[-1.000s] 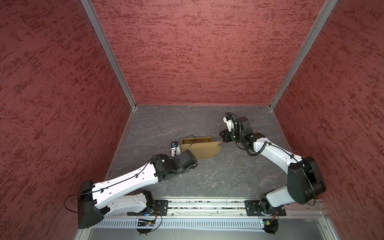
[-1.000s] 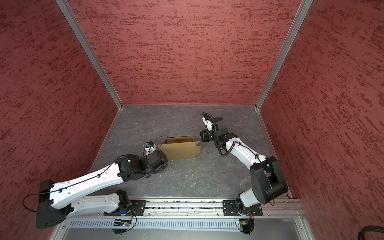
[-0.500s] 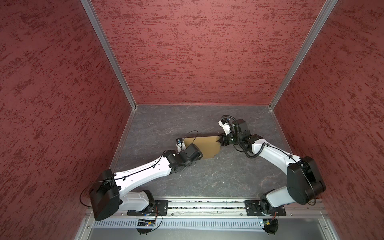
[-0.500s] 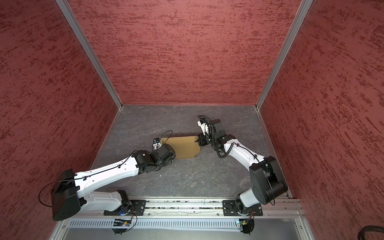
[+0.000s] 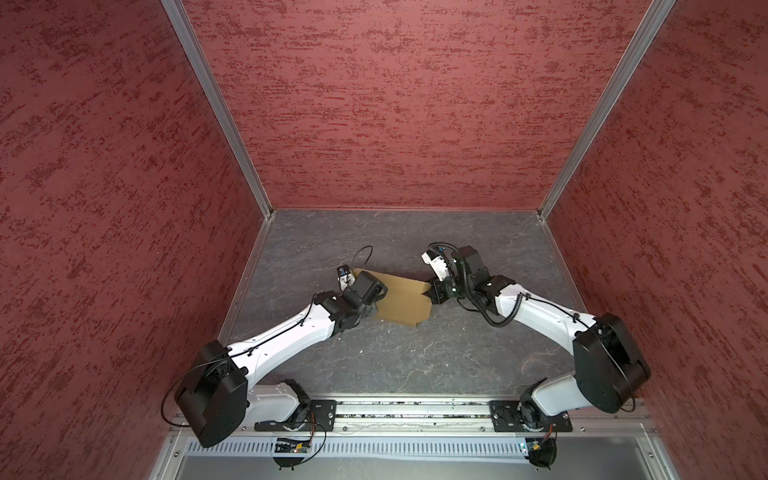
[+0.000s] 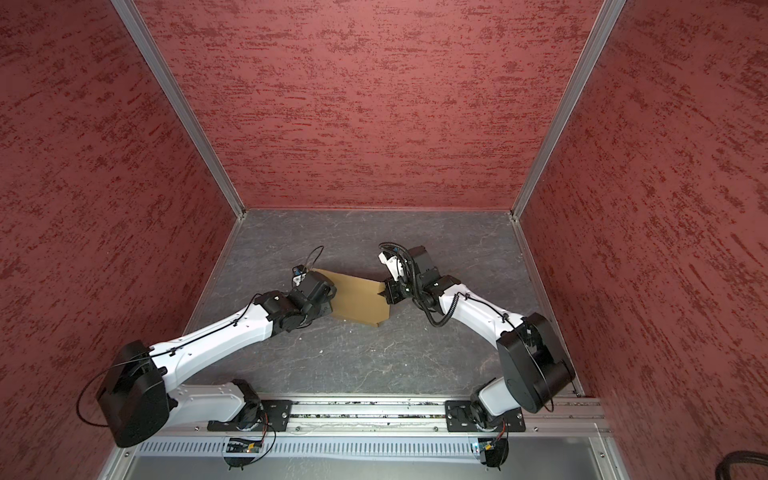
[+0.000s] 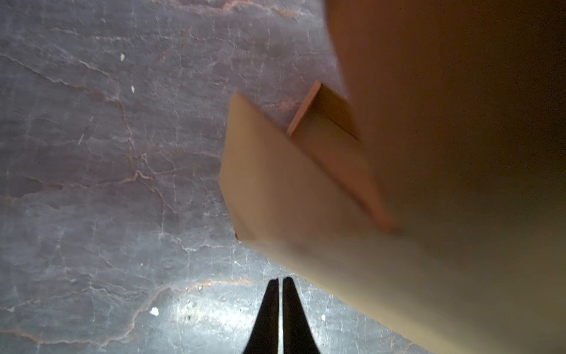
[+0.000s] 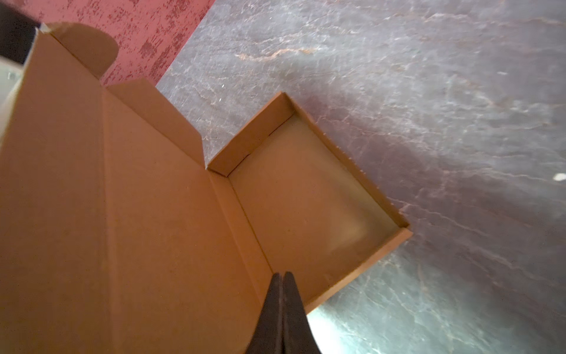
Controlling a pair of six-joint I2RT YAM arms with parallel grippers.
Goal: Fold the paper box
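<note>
— Between the left tool (image 7: pixel 280 280) and the right tool (image 8: pixel 281 274), what lies on the grey surface (image 5: pixel 415 365)?
— The paper box (image 5: pixel 403 301), tray (image 8: pixel 306 199) down, lid (image 8: pixel 122 214) raised at a slant; red walls (image 5: pixel 415 104) stand well apart.
— And the arms?
— Both reach inward, low, wrists bent toward the box. Each tool's jaws are pressed together; the right one's tips sit before the crease joining tray and lid.
— Anything unclear?
— Cardboard beside the left tool is blurred; whether either tool touches the box cannot be told.
</note>
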